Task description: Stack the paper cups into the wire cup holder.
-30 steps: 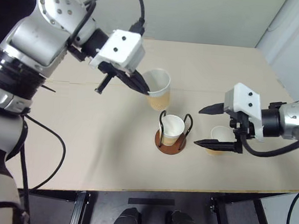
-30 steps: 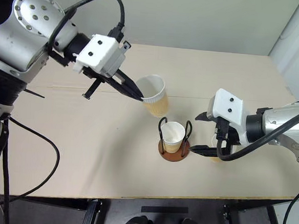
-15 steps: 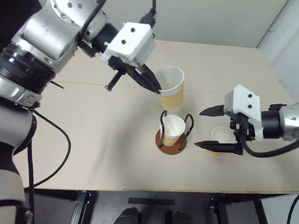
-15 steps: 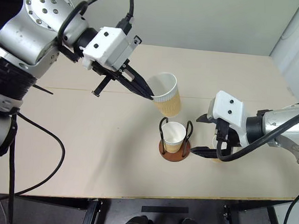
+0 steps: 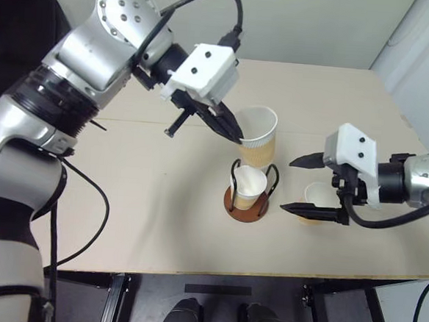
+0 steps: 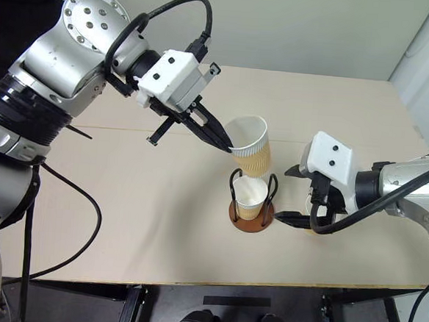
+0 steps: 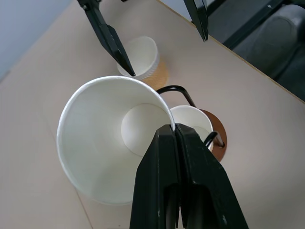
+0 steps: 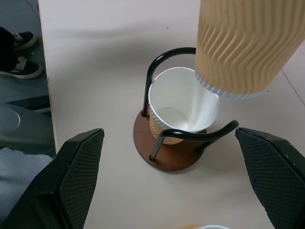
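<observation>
Three paper cups: one seated in the wire cup holder (image 5: pixel 245 204) near the table's (image 5: pixel 122 213) front edge, one carried cup (image 5: pixel 259 137) pinched by its rim in the closed left gripper (image 5: pixel 235 133) just above and behind the holder, one standing cup (image 5: pixel 317 200) toward the right edge below the raised, wide-open right gripper, not gripped. One holder, two wire loops. Left half and far side of the table are bare.

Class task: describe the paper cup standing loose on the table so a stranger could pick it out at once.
Start at the wire cup holder on the tan table. Beside it a cup stands on the table below the raised right gripper. It alone is neither in the holder nor lifted.
</observation>
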